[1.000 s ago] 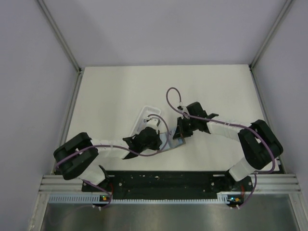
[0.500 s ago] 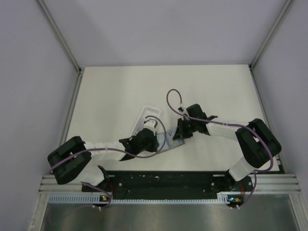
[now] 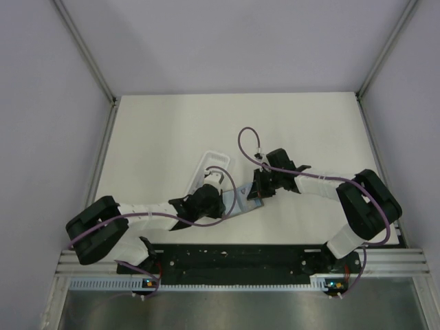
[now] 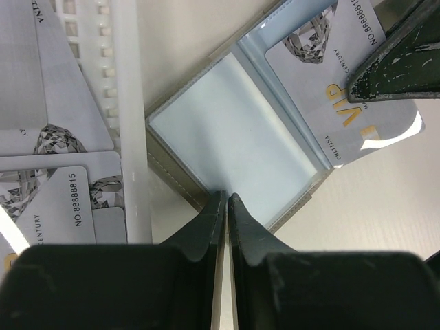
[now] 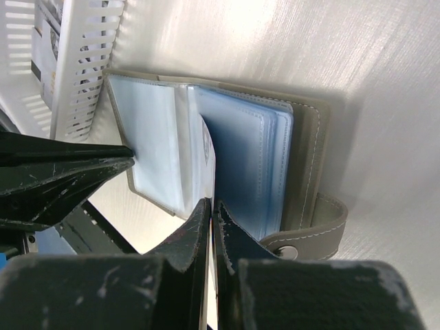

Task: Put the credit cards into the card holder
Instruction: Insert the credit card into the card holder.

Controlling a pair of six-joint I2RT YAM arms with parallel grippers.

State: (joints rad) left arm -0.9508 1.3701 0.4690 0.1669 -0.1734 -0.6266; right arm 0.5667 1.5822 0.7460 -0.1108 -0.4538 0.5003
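Centre frame at my left wrist, the card holder [image 4: 234, 130] lies open, one credit card [image 4: 316, 75] partly in its pocket and clenched by my right gripper [image 5: 210, 203], more cards [image 4: 41, 82] in the white tray [image 4: 129, 103] (whether my left gripper [image 4: 225, 196] grips, I cannot tell).

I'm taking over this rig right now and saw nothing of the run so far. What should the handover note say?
Left gripper: jaws almost together at the near edge of the open card holder. I cannot tell whether it pinches the page.
Right gripper: shut on one credit card, which looks partly slid into a clear pocket.
Other credit cards lie in the white tray beside the holder.
Done: no card visibly seated, and the near pocket is empty.
Left: push this card home, then load the tray's cards.
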